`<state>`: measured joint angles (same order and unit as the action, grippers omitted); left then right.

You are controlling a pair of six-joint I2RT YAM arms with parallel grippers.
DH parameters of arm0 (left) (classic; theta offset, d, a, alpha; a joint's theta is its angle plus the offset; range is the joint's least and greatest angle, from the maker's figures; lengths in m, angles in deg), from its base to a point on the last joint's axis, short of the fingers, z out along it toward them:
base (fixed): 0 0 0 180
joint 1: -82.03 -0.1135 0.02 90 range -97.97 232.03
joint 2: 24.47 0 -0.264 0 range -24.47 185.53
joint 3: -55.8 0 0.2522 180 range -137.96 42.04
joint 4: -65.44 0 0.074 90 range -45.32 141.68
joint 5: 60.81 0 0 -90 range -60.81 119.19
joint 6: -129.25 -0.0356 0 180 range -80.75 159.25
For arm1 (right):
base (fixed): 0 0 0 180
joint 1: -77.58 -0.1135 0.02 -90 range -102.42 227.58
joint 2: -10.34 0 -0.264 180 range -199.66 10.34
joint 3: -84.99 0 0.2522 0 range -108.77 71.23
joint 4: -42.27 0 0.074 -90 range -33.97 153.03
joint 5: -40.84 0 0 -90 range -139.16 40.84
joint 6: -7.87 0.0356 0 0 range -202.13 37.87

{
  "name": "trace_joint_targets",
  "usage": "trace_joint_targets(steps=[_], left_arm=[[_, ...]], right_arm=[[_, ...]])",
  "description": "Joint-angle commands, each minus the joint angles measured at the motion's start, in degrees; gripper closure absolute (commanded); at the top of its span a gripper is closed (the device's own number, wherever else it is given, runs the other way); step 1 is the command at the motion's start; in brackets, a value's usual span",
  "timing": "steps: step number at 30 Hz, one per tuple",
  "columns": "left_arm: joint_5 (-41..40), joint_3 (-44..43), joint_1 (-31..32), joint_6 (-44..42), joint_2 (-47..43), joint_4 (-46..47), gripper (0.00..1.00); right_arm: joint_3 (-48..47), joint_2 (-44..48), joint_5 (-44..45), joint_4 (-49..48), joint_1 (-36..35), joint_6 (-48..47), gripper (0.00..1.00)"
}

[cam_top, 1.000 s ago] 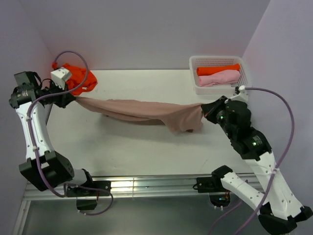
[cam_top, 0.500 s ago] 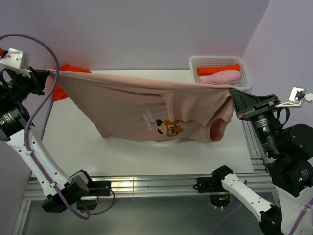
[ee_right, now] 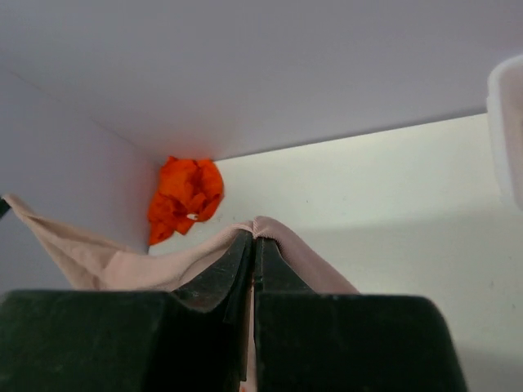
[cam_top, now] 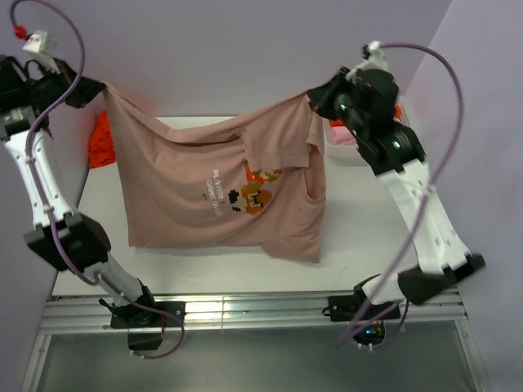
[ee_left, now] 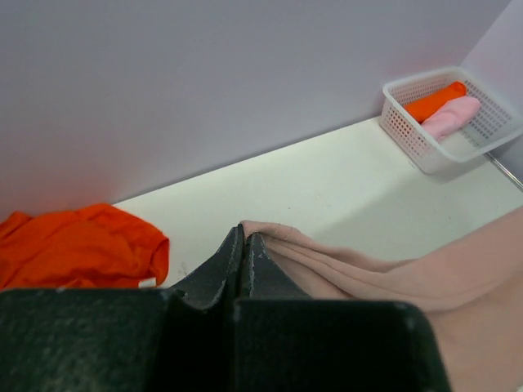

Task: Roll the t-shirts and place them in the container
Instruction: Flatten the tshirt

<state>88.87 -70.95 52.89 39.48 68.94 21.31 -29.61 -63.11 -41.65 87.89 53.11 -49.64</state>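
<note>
1. Both arms have swung up high. The dusty pinkish-brown cotton t-shirt (cam_top: 221, 192) now hangs between them as an open sheet, its pixel-figure print facing the overhead camera.
2. A second ago the same shirt was pulled into a low, narrow band just over the white worktop (cam_top: 204, 273). Half a second ago it was stretched wide up high.
3. The grippers are now closer together than in that wide stretch, so the top edge sags a little.
4. The left gripper (cam_top: 94, 88) is pinched tight on the shirt's upper left corner. Its wrist view shows the fingers pressed together with cloth trailing out of them (ee_left: 243, 241).
5. The right gripper (cam_top: 315, 100) is likewise clamped on the upper right corner (ee_right: 253, 238). The cloth beneath it is doubled over, with an armhole showing.
6. I cannot tell whether the bottom hem touches the worktop.
7. I judge this to be the shake-out before laying the shirt flat, so no rolling of it has begun.
8. The crumpled bright orange t-shirt (ee_left: 78, 245) waits in the far left corner.
9. An orange roll (ee_left: 433, 100) and a light pink roll (ee_left: 451, 117) sit in the white plastic mesh basket (ee_left: 409, 131), apparently finished.
</note>
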Motion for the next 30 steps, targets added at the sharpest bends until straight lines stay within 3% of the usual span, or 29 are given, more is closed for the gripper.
trace_joint_targets(steps=[1, 5, 9, 12, 16, 20, 21, 24, 25, 27, 30], left_arm=[[-3.34, -10.91, 6.1, 2.31, 8.94, 1.8, 1.0], [-6.58, -28.72, 6.65, 8.99, 19.52, 5.58, 1.0], [-3.1, -28.08, 3.75, 22.57, 21.12, 20.84, 1.0], [0.33, -27.55, 0.41, 26.4, 21.11, 25.71, 1.0], [5.88, -19.49, -3.36, 22.99, 16.83, 24.32, 1.0], [7.03, -3.78, -4.25, 1.24, 10.06, 6.6, 1.0], [6.42, -0.86, -4.17, -11.53, 8.74, -3.11, 1.0], [0.19, 12.05, -3.29, -33.1, 3.64, -14.6, 1.0], [-1.31, 15.83, -2.94, -36.84, 1.45, -18.89, 1.0], [-6.57, 26.3, -2.85, -48.32, -0.23, -22.61, 1.0], [-13.26, 38.26, -2.32, -54.53, -1.73, -22.89, 1.0]], right_arm=[[-9.25, -8.88, -5.46, -3.81, 2.23, -3.75, 1.0], [-23.49, -20.31, -10.23, -2.68, 5.22, -3.75, 1.0], [-40.45, -29.8, -12.78, 0.4, 8.11, -2.7, 1.0], [-38.75, -27.12, -14.62, -1.61, 10.14, 0.46, 1.0], [-17.68, -16.75, -13.23, -8.38, 11.99, 3.27, 1.0], [-0.19, -6.65, -12.52, -9.7, 12.25, 5.12, 1.0], [7.86, -4.88, -12.26, -10.23, 12.17, 5.56, 1.0], [22.72, 2.22, -10.68, -10.24, 12.17, 6.88, 1.0], [26.44, 4.17, -9.11, -9.71, 12.25, 7.32, 1.0], [36.87, 9.19, -9.18, -10.58, 12.16, 8.38, 1.0], [45.87, 11.84, -8.92, -11.03, 12.16, 8.82, 1.0]])
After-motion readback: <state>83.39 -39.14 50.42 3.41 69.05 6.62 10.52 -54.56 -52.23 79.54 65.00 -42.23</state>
